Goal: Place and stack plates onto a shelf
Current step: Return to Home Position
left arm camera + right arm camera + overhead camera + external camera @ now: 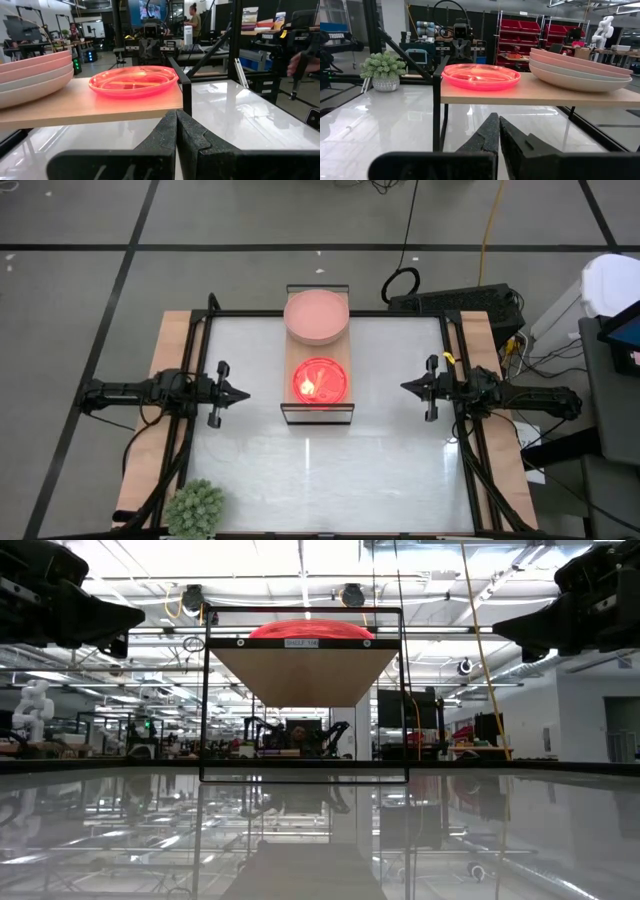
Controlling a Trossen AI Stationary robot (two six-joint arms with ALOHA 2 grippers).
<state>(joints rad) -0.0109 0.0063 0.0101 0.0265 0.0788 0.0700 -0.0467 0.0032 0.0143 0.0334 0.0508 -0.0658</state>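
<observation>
Now logging plate positions. Large plates (316, 316): one stack on the far end of the shelf (318, 350). From the right wrist view I read dusty pink on top, a second pink under it, then pale grey, then beige at the bottom. Small plates (320, 380): on the near half of the same board, hot pink with an orange glow through the middle. I cannot count how many are nested there. The two stacks sit just apart, with a strip of bare wood between them. From the low view I see only the small stack's red rim above the board's front edge.

Shelf: light-wood board on a thin black frame, by the middle of the far edge of the table (320, 480), long axis running far to near.

Left gripper (245, 392): above the table near its left edge, pointing at the shelf's near half, well apart from it. Its fingers (165, 135) are pressed together with nothing between them. Right gripper (405, 387): mirrored near the right edge, level with the small plates, well apart from the shelf. Its fingers (487, 135) are clenched tip to tip, empty.

Plant ball (195, 508): near-left corner of the table, touching nothing else.
</observation>
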